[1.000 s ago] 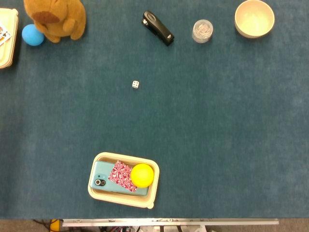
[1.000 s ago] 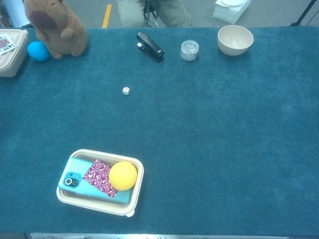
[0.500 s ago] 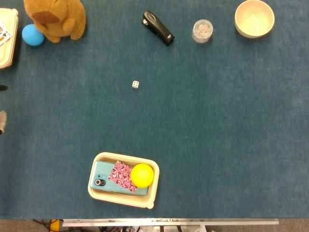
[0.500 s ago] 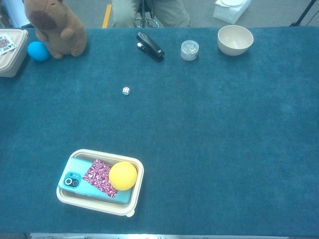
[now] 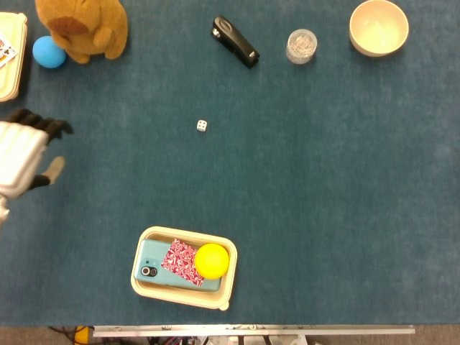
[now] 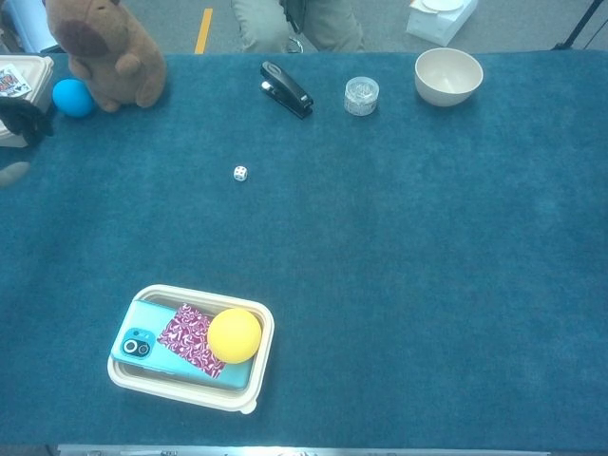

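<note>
The left hand (image 5: 25, 154) hovers above the table (image 5: 323, 180) at its left edge, fingers spread and holding nothing; the blue ball (image 5: 49, 52) and the brown plush toy (image 5: 83, 27) lie just beyond it, the ball nearest. This looks like the opening reach, so the next move likely calls for carrying the hand right, toward the die. The right hand is out of sight.

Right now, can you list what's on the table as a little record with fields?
left hand: at the left edge, fingers apart, holding nothing
right hand: not in view
nearest to hand: blue ball, plush toy
tray: holds a phone, patterned card, yellow ball
mid table: die
far edge: stapler, jar, bowl
</note>
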